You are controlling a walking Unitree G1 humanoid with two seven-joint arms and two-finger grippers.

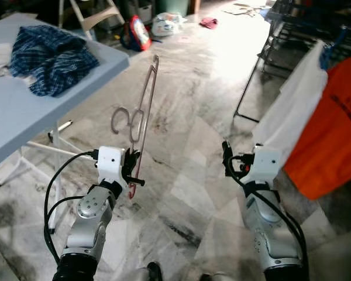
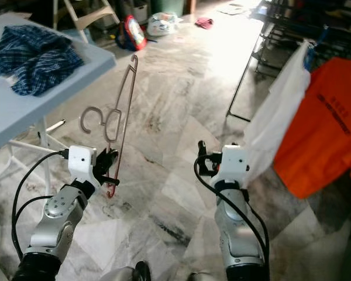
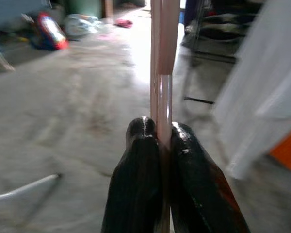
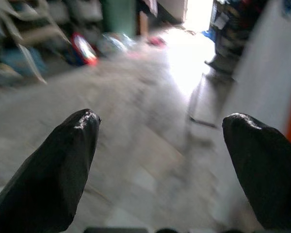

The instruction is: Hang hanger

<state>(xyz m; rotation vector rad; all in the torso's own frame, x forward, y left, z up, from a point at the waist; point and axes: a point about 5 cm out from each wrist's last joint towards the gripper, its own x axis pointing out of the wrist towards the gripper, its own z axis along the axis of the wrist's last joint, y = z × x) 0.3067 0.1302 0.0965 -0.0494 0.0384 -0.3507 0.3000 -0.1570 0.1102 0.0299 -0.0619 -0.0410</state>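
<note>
Our left gripper (image 1: 130,167) is clenched on the hanger (image 1: 141,114), forearm raised, holding it upright above the marble floor (image 1: 187,117) beside the table (image 1: 23,111). Our right gripper (image 4: 160,145) is raised too, fingers spread wide, near the white garment (image 1: 292,111) and orange shirt (image 1: 333,129).

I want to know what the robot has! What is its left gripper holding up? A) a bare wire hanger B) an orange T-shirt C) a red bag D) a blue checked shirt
A: the left gripper is shut on the hanger, which has no clothes on it; the left wrist view shows its fingers pinching the hanger's thin bars.
</note>
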